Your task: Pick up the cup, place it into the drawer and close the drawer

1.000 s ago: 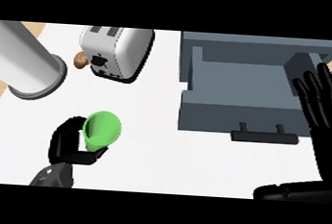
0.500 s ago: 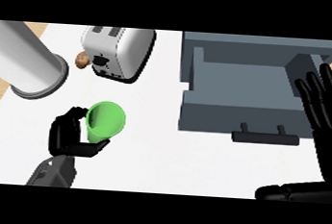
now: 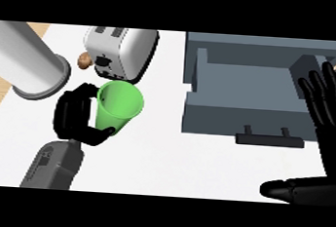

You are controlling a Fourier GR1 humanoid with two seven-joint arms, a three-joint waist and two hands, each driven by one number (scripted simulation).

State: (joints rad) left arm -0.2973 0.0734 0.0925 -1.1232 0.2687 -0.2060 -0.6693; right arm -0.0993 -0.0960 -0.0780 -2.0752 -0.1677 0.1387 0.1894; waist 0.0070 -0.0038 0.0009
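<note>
The green cup (image 3: 118, 105) is held over the white counter at the left, its open mouth facing up and away. My left hand (image 3: 75, 117) is curled round it from the left, thumb under its lower end. The grey drawer (image 3: 255, 94) stands pulled out at the upper right, its inside bare, with a dark handle (image 3: 269, 138) on its front. My right hand (image 3: 332, 120) rests open at the right edge, fingers straight and pointing up, beside the drawer's right wall.
A white toaster (image 3: 122, 50) stands at the top centre-left with a small brown knob (image 3: 83, 60) beside it. A large metal cylinder (image 3: 26, 63) stands at the upper left, close to the cup. Bare counter (image 3: 175, 160) stretches below the drawer.
My left hand has lifted the cup and carried it up and slightly right, closer to the toaster, and tipped it further over. The right hand and drawer have stayed put.
</note>
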